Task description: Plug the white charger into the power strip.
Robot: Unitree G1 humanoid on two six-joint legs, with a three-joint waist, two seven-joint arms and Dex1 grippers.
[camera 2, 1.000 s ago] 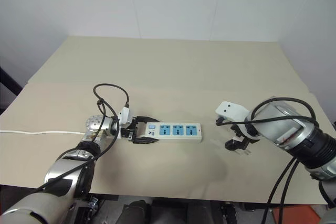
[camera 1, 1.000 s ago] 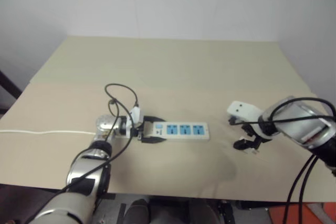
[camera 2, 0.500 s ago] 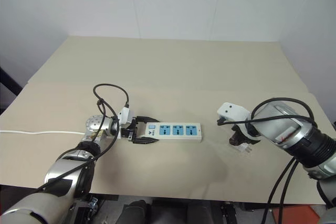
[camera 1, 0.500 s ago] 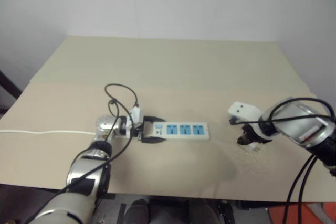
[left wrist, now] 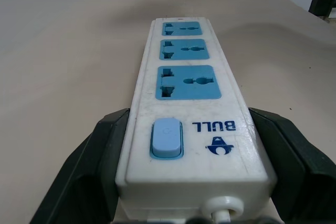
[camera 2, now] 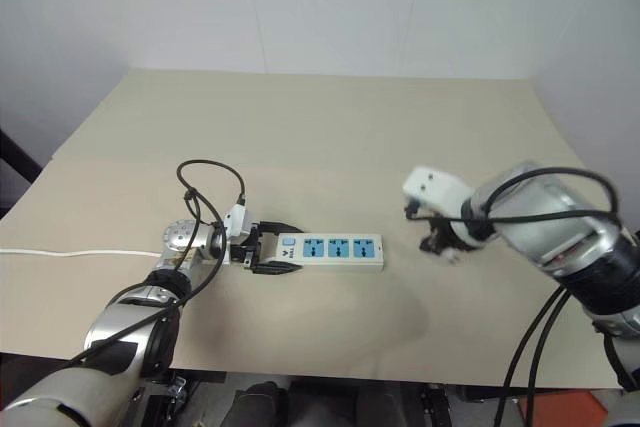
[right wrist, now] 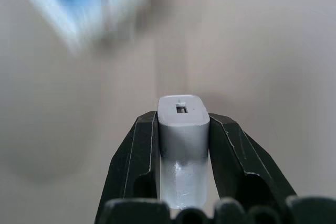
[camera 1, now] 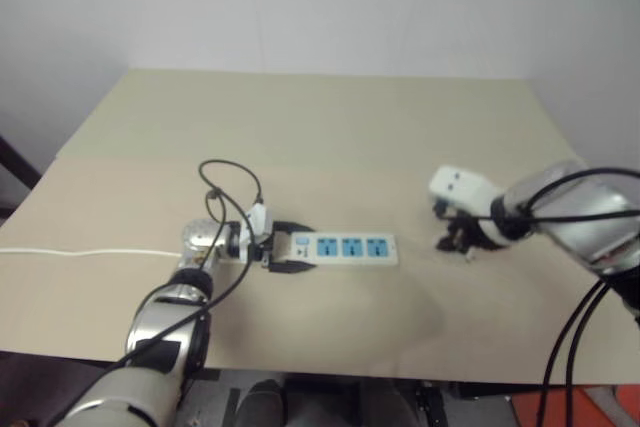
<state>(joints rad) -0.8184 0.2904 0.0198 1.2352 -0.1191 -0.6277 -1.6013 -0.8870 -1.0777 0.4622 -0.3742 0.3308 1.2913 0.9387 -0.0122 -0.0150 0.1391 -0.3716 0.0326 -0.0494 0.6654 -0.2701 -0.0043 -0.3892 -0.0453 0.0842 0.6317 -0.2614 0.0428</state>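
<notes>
The power strip (camera 1: 346,249) lies flat near the table's front, a white bar with three blue sockets and a blue switch (left wrist: 167,138). My left gripper (camera 1: 284,252) is shut on its switch end, one black finger on each long side (left wrist: 100,153). To the right of the strip, my right gripper (camera 2: 443,245) hangs a little above the table, tilted down toward the strip. It is shut on the white charger (right wrist: 183,129), which sits upright between the two black fingers (right wrist: 137,153). The charger's prongs are hidden.
The tan table (camera 1: 300,117) stretches far back behind the strip. A thin white cord (camera 1: 90,253) runs from the strip off the left edge. A black cable (camera 1: 232,182) loops above my left wrist. The front edge is close below the strip.
My right gripper closed on the white charger, lifted it off the table and moved it left toward the strip. The left gripper and the strip stayed put.
</notes>
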